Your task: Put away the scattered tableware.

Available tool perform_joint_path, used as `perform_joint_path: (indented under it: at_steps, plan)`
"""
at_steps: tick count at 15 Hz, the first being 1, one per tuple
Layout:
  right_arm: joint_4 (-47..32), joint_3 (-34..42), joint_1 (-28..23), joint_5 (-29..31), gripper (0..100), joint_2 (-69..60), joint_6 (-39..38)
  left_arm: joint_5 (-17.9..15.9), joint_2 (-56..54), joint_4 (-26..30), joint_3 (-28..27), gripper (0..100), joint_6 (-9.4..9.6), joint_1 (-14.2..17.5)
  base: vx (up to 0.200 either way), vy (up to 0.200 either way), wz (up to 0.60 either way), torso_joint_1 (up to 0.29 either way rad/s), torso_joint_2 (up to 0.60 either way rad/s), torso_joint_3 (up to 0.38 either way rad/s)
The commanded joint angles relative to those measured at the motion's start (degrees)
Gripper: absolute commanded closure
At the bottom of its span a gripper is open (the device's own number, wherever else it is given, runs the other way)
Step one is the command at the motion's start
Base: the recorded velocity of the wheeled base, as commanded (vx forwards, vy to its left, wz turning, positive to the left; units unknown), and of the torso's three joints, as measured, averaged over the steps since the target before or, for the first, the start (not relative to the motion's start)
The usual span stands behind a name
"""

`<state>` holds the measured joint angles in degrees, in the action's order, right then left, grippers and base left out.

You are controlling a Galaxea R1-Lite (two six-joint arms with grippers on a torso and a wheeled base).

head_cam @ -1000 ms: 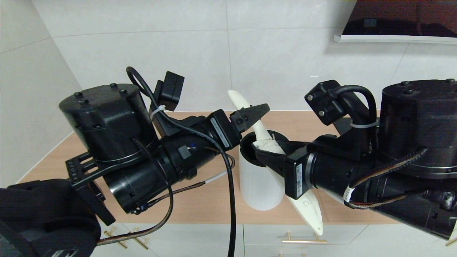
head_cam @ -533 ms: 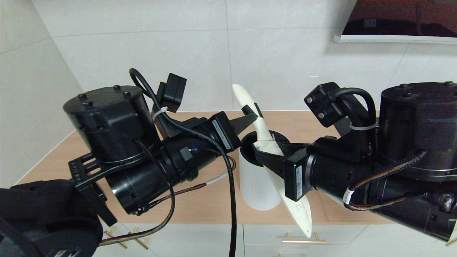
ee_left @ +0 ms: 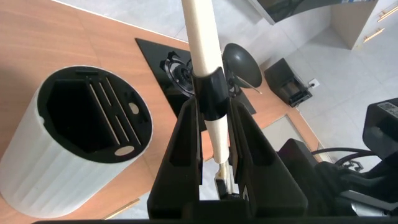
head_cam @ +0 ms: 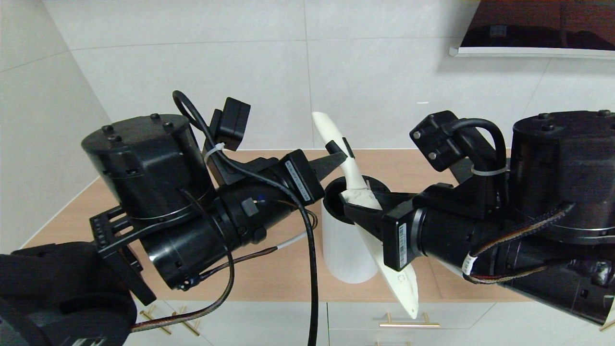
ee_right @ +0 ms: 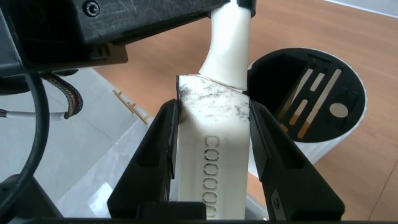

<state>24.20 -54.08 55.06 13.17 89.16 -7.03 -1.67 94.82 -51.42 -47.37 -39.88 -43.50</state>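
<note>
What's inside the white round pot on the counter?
Inside the white pot it is black, with pale long strips and one round spot low down; holes or tableware, I cannot tell. In the head view, the white utensil and right gripper cover part of its mouth.
</note>
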Motion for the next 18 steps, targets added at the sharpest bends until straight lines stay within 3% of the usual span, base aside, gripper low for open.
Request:
perform_joint_path:
  at_steps: [1, 7, 18]
  plan:
    - [0.0, 0.0, 0.0, 0.0, 100, 0.0, 0.0, 0.0, -0.2, -0.1, 0.0, 100, -0.03, 0.0, 0.0, 0.0, 0.0, 0.0, 0.0, 0.0]
    - [4.1, -0.2, -2.3, -0.2, 100, 1.5, 0.1, -2.6, 0.5, 1.2, -6.4, 100, 1.12, 2.4, 0.0, 0.0, 0.0, 0.0, 0.0, 0.0]
    - [6.0, 0.2, -2.5, -0.2, 100, 1.5, -0.8, -3.3, 2.7, 0.7, -4.4, 100, 0.94, 2.7, 0.0, 0.0, 0.0, 0.0, 0.0, 0.0]
